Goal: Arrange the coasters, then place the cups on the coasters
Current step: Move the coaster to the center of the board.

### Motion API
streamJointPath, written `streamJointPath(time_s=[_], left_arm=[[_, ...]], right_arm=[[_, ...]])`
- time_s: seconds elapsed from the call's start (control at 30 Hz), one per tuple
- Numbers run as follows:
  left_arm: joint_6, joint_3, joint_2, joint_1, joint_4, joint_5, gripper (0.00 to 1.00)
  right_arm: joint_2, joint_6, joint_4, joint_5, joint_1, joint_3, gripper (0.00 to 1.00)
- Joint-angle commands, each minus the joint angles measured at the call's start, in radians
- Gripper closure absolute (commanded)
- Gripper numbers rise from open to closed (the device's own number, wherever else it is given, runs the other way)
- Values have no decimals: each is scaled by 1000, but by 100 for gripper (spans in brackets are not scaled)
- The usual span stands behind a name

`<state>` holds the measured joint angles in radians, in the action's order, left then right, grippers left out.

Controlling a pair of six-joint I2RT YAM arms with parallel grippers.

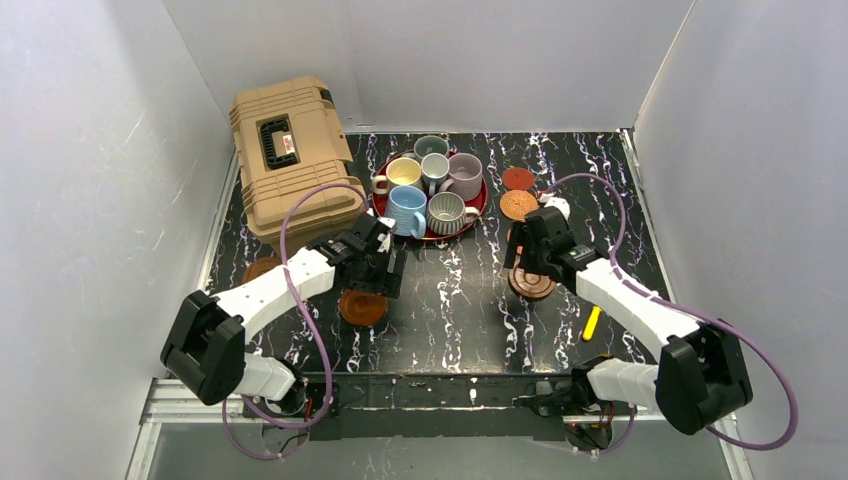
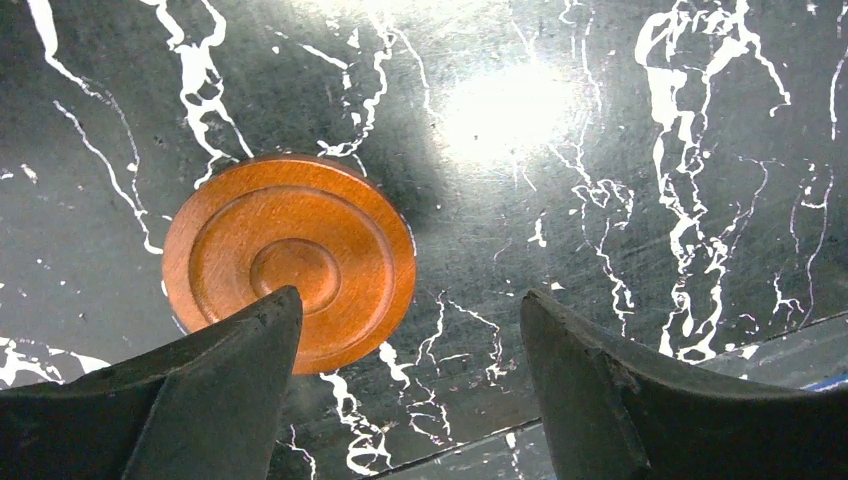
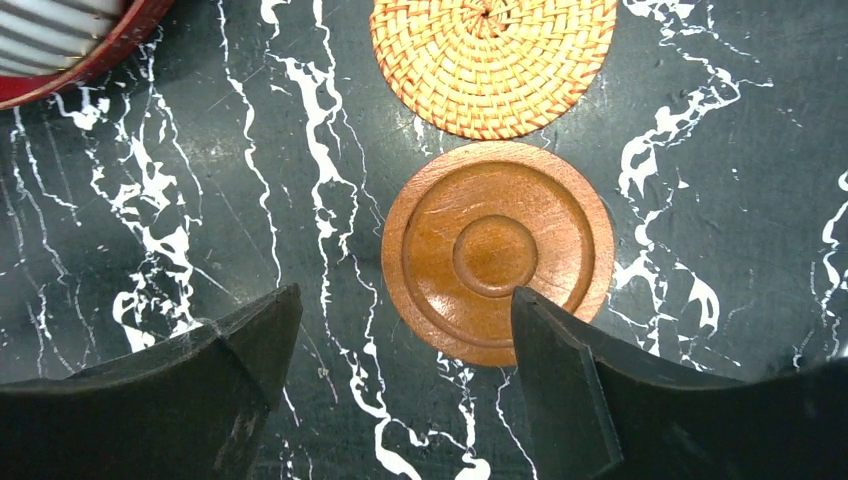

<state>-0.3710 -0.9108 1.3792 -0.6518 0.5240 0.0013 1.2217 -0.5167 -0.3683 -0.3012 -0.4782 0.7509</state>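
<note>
Six cups stand together on the red tray (image 1: 482, 203), among them a ribbed light blue cup (image 1: 407, 210), a ribbed grey cup (image 1: 446, 212) and a lilac cup (image 1: 465, 175). My left gripper (image 2: 410, 310) is open just above the table. Its left finger overlaps the near edge of a wood coaster (image 2: 290, 262), and nothing sits between the fingers. My right gripper (image 3: 405, 305) is also open and empty, its right finger over the near edge of another wood coaster (image 3: 497, 250). An orange woven coaster (image 3: 493, 60) lies just beyond that. A pinkish-red coaster (image 1: 518, 178) lies farther back.
A tan hard case (image 1: 293, 160) stands at the back left, beside the tray. Another wood coaster (image 1: 532, 283) lies under my right wrist, and one more coaster (image 1: 262, 268) lies at the left by the case. A small yellow object (image 1: 591, 322) is near the right arm.
</note>
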Motion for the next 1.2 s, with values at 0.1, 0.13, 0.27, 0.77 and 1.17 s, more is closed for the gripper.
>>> streamJointPath(time_s=[0.1,0.13,0.27,0.77,1.17], left_arm=[[-123,55,-34,-5,53,-15,17],[-142,72,-42,-5,37,-10,16],[-167,115,-29,-5,-18,-1,12],[-143,171,74,-102,-190,173,11],[-109,74,-108,-147,-51,-16,9]], right_arm=[[-122,8,-57,-3,3,32,12],[-131,8,-64,-4,3,36,12],[-158,17,-87,-10,3,51,11],[-193,27,-136,-46,3,57,11],[-206,29,-158,-55,3,69,10]])
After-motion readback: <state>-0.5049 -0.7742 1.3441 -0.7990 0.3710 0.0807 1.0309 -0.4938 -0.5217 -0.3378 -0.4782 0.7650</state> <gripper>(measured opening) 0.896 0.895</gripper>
